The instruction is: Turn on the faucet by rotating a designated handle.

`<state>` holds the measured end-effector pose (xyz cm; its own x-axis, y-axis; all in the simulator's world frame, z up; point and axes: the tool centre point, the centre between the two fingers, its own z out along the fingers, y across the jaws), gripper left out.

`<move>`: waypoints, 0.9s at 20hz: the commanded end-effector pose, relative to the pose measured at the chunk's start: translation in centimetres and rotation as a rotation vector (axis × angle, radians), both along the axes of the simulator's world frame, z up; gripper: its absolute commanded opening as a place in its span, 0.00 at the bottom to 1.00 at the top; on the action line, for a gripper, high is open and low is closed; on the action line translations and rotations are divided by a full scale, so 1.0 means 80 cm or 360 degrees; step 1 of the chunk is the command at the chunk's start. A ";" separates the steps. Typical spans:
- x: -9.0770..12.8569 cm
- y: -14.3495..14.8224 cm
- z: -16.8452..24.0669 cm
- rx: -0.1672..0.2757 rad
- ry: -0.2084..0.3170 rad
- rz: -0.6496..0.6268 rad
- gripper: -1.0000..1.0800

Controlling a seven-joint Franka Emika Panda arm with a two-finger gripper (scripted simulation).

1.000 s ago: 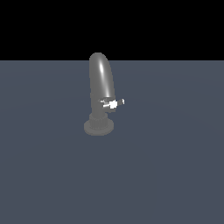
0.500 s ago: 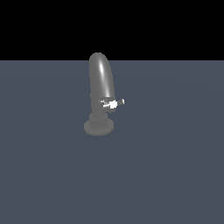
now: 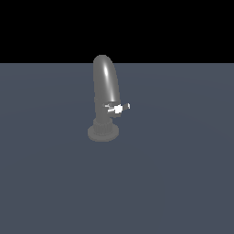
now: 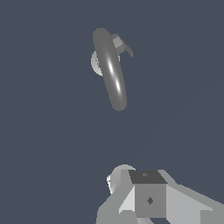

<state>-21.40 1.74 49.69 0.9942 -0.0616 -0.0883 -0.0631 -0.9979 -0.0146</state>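
The faucet (image 3: 106, 87) is dull grey, with a thick arched spout and a round ridged base (image 3: 103, 131). It stands on the dark floor in the middle of the exterior view. The handle (image 3: 118, 108), a small bright lever with a blocky white middle, juts from the body toward the exterior view's right. In the wrist view the faucet (image 4: 111, 70) shows from above, with the handle (image 4: 121, 45) at its side. My gripper (image 4: 148, 177) shows only in the wrist view. Its fingers form one block with no gap, holding nothing, well apart from the faucet. The arm is out of the exterior view.
A flat dark grey-blue floor (image 3: 183, 183) stretches around the faucet on all sides. A black background lies beyond its far edge. No other object shows.
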 end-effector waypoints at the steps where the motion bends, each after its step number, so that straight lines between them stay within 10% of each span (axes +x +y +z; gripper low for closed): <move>1: 0.014 0.004 -0.002 0.0017 0.0060 -0.0046 0.00; 18: 0.118 0.018 -0.030 0.0145 0.0521 -0.0404 0.00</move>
<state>-12.73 3.17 47.59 0.8836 -0.2628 -0.3875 -0.3017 -0.9525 -0.0422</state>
